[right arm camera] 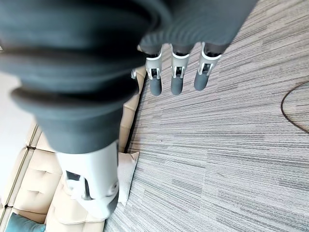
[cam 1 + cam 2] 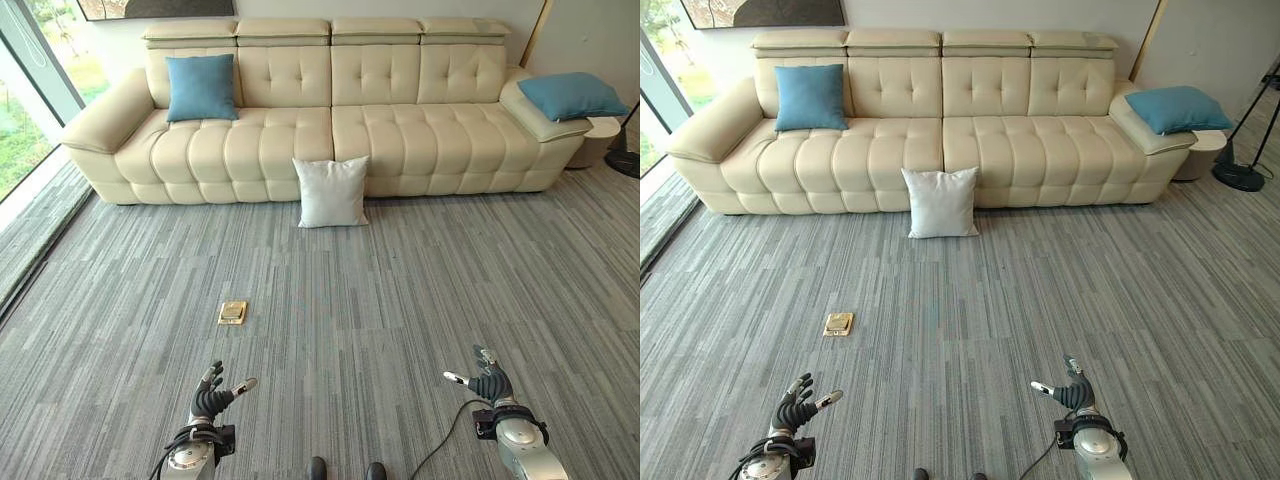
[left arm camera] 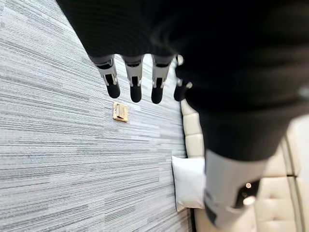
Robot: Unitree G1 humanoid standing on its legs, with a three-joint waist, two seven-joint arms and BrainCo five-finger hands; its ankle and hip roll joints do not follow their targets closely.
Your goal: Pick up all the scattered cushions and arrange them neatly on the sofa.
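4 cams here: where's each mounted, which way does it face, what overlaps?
Left eye view: head, looking down at the cream leather sofa; both hands low.
Right eye view: same scene, slightly offset; left hand, right hand.
Left wrist view: along open fingers over grey carpet.
Right wrist view: along open fingers toward the sofa.
Shared: the white square cushion on the floor against the sofa.

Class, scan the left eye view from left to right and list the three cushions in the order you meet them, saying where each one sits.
Blue cushion on the sofa seat → white cushion on the carpet leaning against the sofa front → blue cushion on the armrest.
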